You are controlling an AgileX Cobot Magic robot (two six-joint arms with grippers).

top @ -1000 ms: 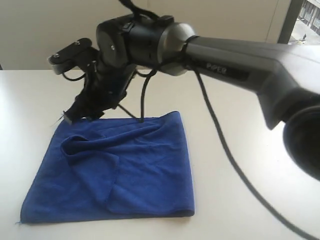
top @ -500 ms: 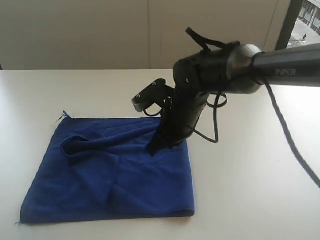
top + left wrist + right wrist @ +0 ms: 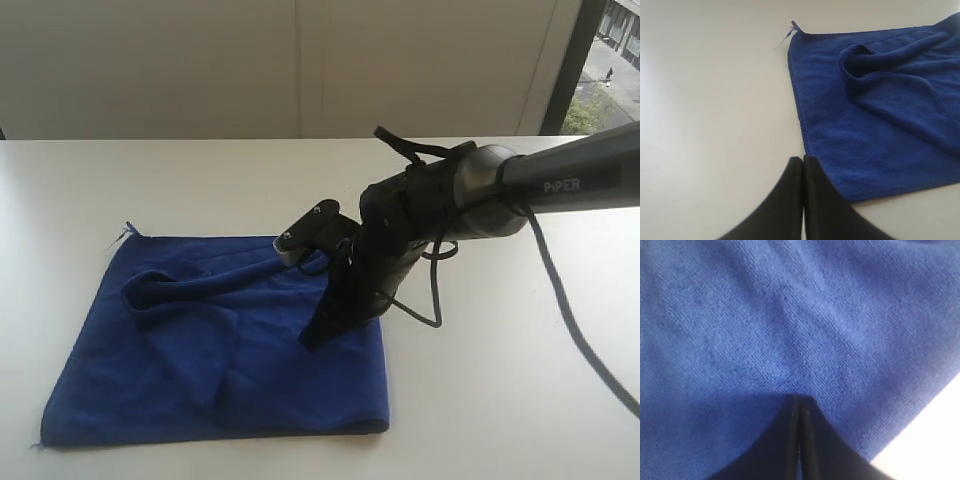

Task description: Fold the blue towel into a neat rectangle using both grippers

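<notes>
We note the right end effector (image 3: 310,340), tips together on a fold of the blue towel (image 3: 180,370) near its right edge; the left end effector (image 3: 803,162), likewise closed, is just off it.

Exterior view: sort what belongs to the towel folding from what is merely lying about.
Job in hand: blue towel; right gripper, shut on the towel; left gripper, shut, beside the towel's edge.
Merely there: white table; window.
</notes>
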